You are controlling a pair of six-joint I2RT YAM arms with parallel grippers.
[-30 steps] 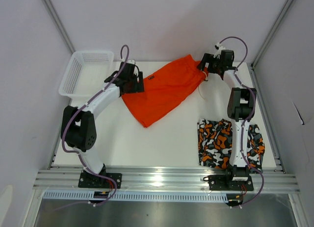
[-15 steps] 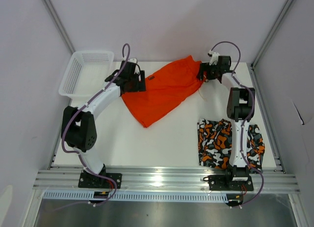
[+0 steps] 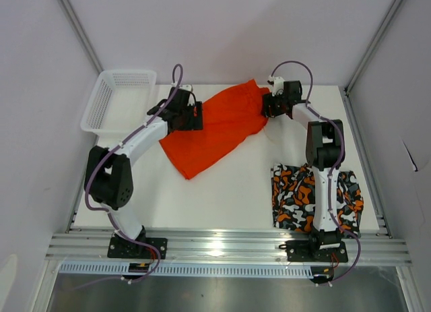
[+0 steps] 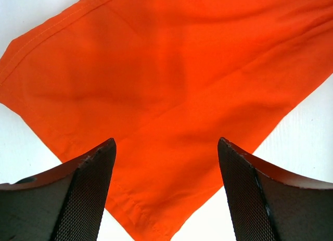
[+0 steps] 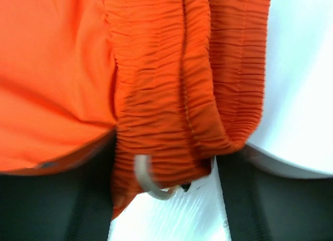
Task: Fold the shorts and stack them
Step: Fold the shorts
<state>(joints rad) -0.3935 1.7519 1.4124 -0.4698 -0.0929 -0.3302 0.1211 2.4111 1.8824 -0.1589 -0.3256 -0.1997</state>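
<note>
Two pairs of shorts: the right gripper (image 3: 268,103) is closing on the bunched waistband (image 5: 177,95) of the orange shorts (image 3: 219,127), while the left gripper (image 4: 166,147) hangs released, jaws spread above their leg. The patterned shorts (image 3: 296,194) lie well apart from both grippers. One mesh basket (image 3: 101,106) stands near the left gripper.

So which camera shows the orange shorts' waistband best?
Right wrist: the waistband fills it, gathers clear. The top view shows it tiny beside the right pincer; the left wrist shows only smooth cloth.
</note>
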